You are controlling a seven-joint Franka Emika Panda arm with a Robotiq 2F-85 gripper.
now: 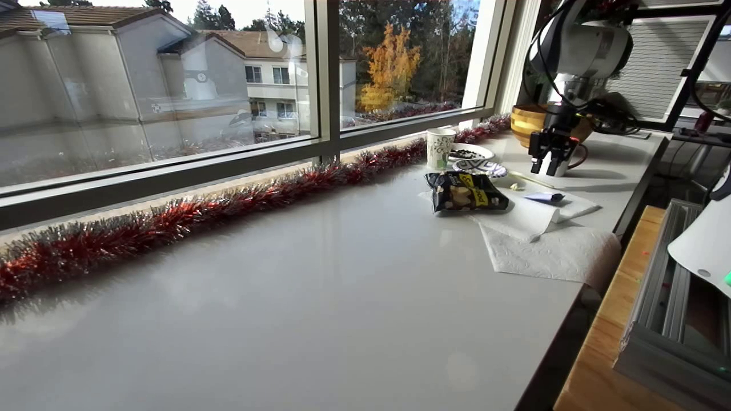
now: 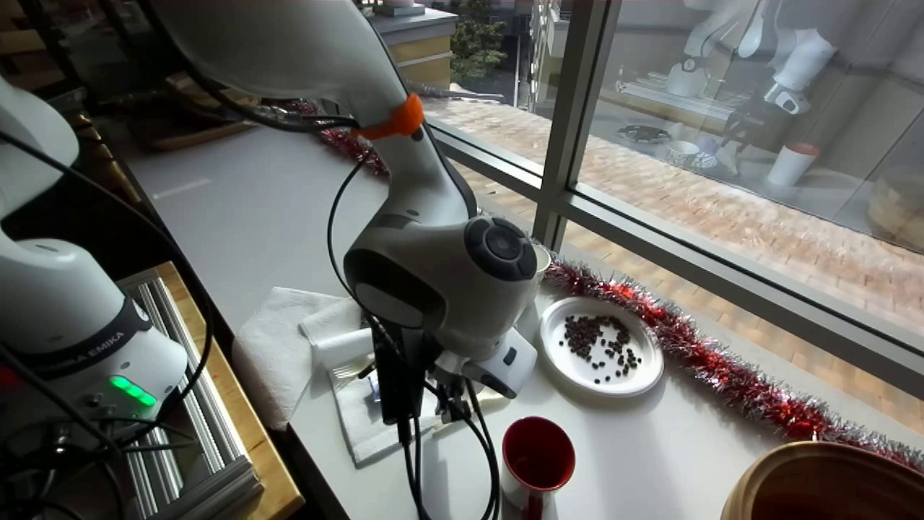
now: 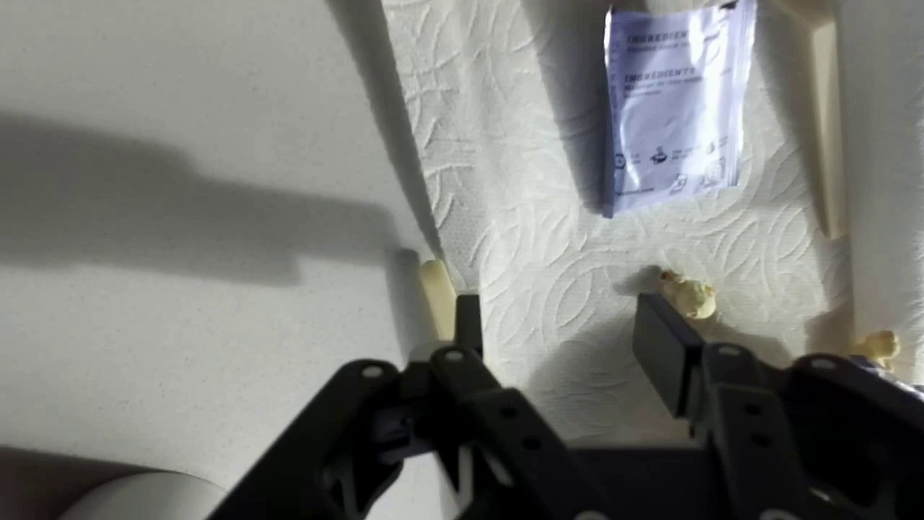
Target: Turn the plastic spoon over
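Note:
A pale yellow utensil handle (image 3: 437,296) lies at the edge of a white paper towel in the wrist view. The left finger hides the rest of it, so I cannot tell whether it is the spoon. A long pale utensil in an exterior view (image 1: 532,180) lies past the paper plates, probably the same one. Another pale utensil (image 3: 830,137) lies on the towel at the right of the wrist view. My gripper (image 3: 567,325) is open with nothing between its fingers, above the towel's edge. It also shows in an exterior view (image 1: 544,168), pointing down in front of a mug.
A purple sachet (image 3: 678,108) and popcorn pieces (image 3: 691,297) lie on the paper towel (image 1: 548,251). Nearby stand a red-lined mug (image 2: 538,458), a plate of dark beans (image 2: 642,379), a paper cup (image 1: 440,148), a black snack bag (image 1: 465,191) and a wooden bowl (image 1: 525,125).

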